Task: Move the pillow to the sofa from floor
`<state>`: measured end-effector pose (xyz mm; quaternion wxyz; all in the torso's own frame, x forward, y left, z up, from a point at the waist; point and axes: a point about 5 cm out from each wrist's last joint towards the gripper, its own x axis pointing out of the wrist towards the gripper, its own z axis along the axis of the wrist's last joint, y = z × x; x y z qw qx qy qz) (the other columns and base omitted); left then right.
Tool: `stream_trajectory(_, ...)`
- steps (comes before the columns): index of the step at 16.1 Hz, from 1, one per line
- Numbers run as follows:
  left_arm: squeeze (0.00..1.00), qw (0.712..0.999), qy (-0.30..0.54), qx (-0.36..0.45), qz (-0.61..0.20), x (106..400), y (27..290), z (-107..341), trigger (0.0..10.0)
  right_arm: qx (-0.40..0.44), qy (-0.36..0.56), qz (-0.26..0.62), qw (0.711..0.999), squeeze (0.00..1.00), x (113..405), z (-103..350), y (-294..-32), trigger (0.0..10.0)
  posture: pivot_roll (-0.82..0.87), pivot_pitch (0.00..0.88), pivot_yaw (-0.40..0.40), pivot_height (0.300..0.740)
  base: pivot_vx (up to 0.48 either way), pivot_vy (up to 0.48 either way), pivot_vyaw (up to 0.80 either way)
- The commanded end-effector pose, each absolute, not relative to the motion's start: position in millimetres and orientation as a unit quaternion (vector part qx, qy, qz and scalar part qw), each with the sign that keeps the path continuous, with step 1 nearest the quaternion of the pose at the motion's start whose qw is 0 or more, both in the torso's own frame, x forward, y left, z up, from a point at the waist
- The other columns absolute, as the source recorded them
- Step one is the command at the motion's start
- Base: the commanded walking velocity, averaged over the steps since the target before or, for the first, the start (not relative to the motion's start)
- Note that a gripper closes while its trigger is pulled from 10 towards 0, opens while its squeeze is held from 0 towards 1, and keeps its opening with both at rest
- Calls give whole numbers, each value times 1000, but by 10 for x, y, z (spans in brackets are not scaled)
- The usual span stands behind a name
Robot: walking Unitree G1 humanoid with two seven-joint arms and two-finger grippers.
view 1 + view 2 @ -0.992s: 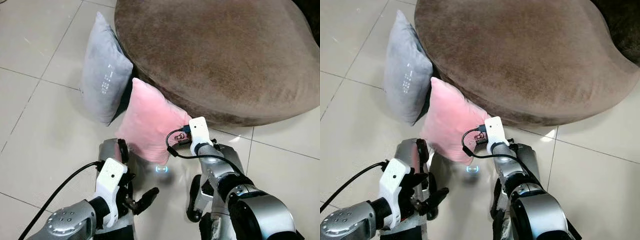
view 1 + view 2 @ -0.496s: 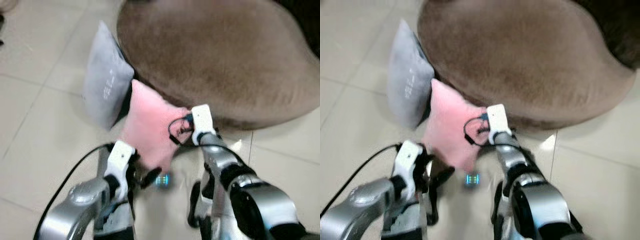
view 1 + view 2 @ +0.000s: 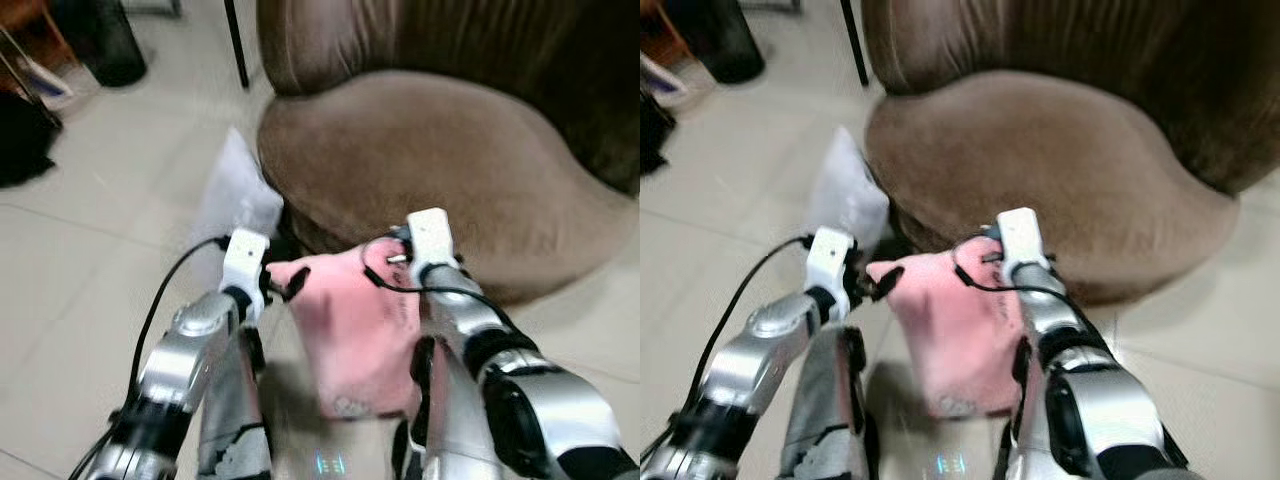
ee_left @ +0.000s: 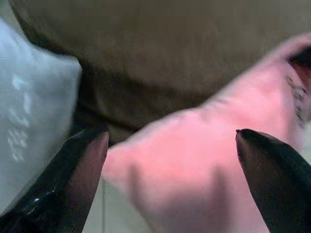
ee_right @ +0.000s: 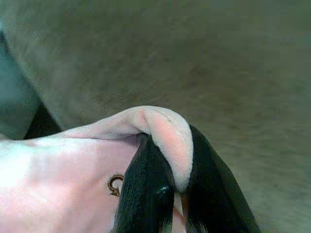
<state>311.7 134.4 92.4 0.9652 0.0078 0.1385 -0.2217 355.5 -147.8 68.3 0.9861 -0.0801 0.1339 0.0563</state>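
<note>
Where the right wrist view looks along its fingers, a small brown ring-shaped mark shows on the pink pillow (image 5: pixel 73 194), too blurred to read as a letter or logo. Pale marks on the grey pillow (image 4: pixel 29 111) are likewise unreadable.

Motion blur softens both eye views. The pink pillow hangs clear of the tiled floor (image 3: pixel 90 290), between the two arms, just in front of the brown sofa (image 3: pixel 430 150). Its lower edge sags toward the robot's body and part of it is hidden behind the right forearm.

Reaching forward with its silver forearm, the right gripper (image 5: pixel 167 194) has its black fingers pinched tight on a folded corner of the pink pillow. The left gripper (image 4: pixel 170 145) is raised at the pillow's other upper corner; its two fingers stand wide apart with pink fabric between them, and whether they touch it cannot be told.

Leaning against the sofa's base, the grey pillow stands on the floor to the robot's left.
</note>
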Motion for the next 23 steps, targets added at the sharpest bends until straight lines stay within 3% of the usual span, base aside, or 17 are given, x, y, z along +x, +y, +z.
stream_trajectory(1,0,975,127,6,-181,3181,1451,907,10000,-55,43,16,997,0,3663,986,-1611,0,72,0,40,507,0,0,0)
stream_trajectory(3,0,984,106,-6,-143,3231,1542,915,10000,-36,31,2,999,0,3572,909,-1648,0,41,0,66,507,0,0,0)
stream_trajectory(6,0,993,75,4,-87,3355,1689,1003,10000,-3,7,-58,998,0,3156,631,-1801,0,-23,0,118,507,0,0,0)
stream_trajectory(8,0,994,57,15,-95,3357,1694,1045,10000,-5,-1,-70,998,0,2981,581,-1832,0,-62,0,154,507,0,0,0)
stream_trajectory(9,0,993,32,-2,-116,3263,1653,1063,10000,-27,-6,-82,996,0,2753,560,-1845,0,-84,0,165,507,0,0,0)
stream_trajectory(11,0,985,55,-56,-153,3133,1533,986,10000,-35,6,-90,995,0,2561,502,-1787,0,-85,0,166,507,0,0,0)
stream_trajectory(14,0,983,78,-20,-163,3065,1446,782,10000,-38,27,-81,996,0,2495,435,-1649,0,-80,0,160,507,0,0,0)
stream_trajectory(16,0,975,117,50,-183,2937,1417,486,10000,-39,36,-72,996,0,2523,447,-1563,0,-71,0,149,507,0,0,0)
stream_trajectory(17,0,969,119,76,-201,2773,1527,411,10000,-31,36,-73,996,0,2499,458,-1572,0,-81,0,144,507,0,0,0)
stream_trajectory(19,0,974,115,68,-181,2357,1999,389,10000,-11,21,-72,997,0,2340,528,-1651,0,-61,0,131,507,0,0,0)
stream_trajectory(21,0,988,43,41,-145,2495,2037,669,10000,-25,3,-67,997,0,2284,573,-1678,0,-43,0,111,507,0,0,0)
stream_trajectory(23,0,990,-28,24,-137,2770,1881,987,10000,-33,-18,-73,997,0,2319,639,-1678,0,-41,0,109,507,0,0,0)
